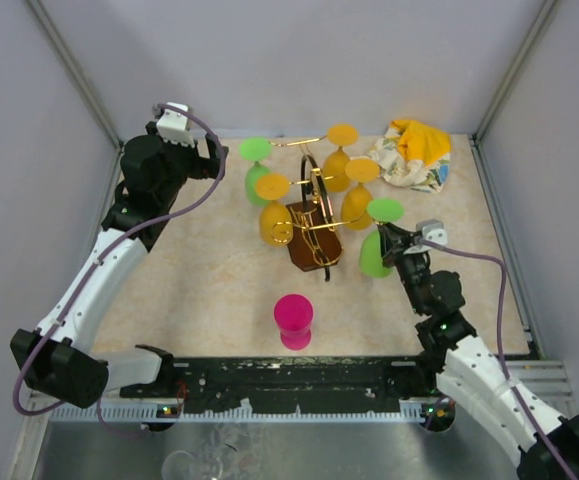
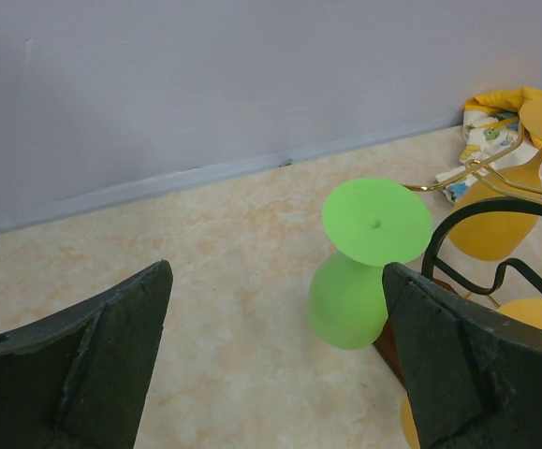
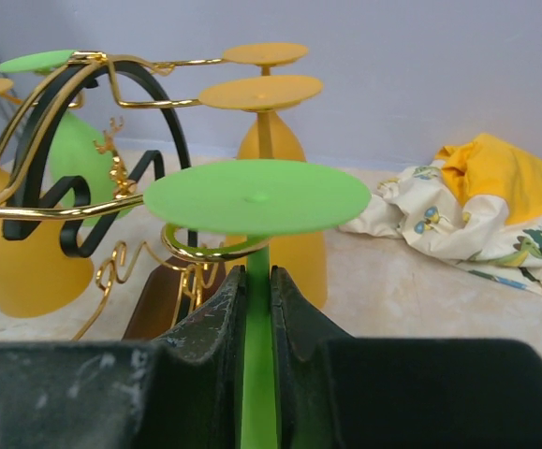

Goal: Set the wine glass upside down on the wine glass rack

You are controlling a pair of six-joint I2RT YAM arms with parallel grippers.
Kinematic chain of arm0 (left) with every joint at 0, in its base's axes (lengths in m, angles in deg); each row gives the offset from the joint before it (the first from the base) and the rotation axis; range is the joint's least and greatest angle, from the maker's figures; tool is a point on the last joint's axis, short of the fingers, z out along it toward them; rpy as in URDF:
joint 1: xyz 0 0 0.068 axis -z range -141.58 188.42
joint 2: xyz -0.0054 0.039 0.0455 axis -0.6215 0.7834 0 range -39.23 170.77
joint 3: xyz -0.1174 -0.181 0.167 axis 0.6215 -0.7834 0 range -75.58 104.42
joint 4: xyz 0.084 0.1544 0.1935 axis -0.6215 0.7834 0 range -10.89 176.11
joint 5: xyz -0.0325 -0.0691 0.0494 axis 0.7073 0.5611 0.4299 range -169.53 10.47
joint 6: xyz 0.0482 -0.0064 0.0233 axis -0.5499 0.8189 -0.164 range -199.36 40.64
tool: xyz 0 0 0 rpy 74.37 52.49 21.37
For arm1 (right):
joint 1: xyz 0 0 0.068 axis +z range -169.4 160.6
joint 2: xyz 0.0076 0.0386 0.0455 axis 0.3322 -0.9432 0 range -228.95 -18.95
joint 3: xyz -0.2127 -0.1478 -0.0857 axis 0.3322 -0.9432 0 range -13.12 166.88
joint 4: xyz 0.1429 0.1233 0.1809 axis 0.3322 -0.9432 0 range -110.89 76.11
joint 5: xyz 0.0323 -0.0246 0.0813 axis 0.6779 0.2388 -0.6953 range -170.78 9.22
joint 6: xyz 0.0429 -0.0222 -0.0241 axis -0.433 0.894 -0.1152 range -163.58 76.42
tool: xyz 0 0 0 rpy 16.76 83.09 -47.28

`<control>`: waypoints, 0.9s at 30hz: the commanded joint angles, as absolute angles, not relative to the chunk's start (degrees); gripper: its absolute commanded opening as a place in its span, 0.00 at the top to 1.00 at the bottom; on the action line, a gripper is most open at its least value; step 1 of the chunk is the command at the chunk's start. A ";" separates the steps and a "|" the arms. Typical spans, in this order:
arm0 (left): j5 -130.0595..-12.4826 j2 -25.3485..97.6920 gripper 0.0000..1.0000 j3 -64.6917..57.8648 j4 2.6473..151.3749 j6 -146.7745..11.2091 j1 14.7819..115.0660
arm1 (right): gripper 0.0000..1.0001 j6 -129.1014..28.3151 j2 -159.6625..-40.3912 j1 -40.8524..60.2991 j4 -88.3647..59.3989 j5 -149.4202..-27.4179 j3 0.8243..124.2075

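Right of the middle of the table (image 1: 199, 290), the right gripper (image 3: 256, 309) is clenched on the thin stem of the wine glass (image 3: 256, 196), holding it upside down so that its flat round foot faces up and its bowl hangs below; the glass is matte, opaque green, and looks like plastic; the curled end of one arm of the wine glass rack (image 1: 314, 225) lies just under the foot, likely so that the foot can catch on it and carry the glass; the rack is thin gold wire around a dark oval frame, already hung with yellow glasses (image 1: 274, 220) and a second green glass (image 2: 350, 299); near the table's far left corner the left gripper (image 2: 278, 281) hangs released, jaws wide and empty; a pink cup (image 1: 293, 320) stands by the near edge, and a crumpled cloth (image 1: 414, 152) lies in the far right corner.
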State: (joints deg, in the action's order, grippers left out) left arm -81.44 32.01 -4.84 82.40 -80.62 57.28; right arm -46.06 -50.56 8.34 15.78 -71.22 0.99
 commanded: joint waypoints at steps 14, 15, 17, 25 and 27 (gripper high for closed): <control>-80.85 31.57 0.01 -5.62 79.60 -80.29 56.74 | 1.00 -47.56 -43.74 8.39 15.87 -69.42 -0.98; -80.85 31.39 0.01 -5.69 79.64 -80.32 56.79 | 1.00 -47.80 -43.03 8.44 14.68 -70.50 -0.84; -80.93 31.18 0.01 -5.78 79.56 -80.40 56.79 | 0.97 -48.03 -41.75 8.38 13.05 -72.54 -0.81; -81.05 31.17 0.01 -5.85 79.63 -80.32 56.79 | 0.89 -47.58 -41.42 8.46 12.15 -78.73 -0.50; -81.11 31.12 0.01 -5.76 79.64 -80.33 56.80 | 0.83 -47.53 -41.34 8.46 10.53 -78.64 0.46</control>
State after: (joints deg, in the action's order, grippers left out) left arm -81.44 32.01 -5.35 81.03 -80.62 57.28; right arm -47.68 -41.75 8.32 11.87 -75.89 -1.87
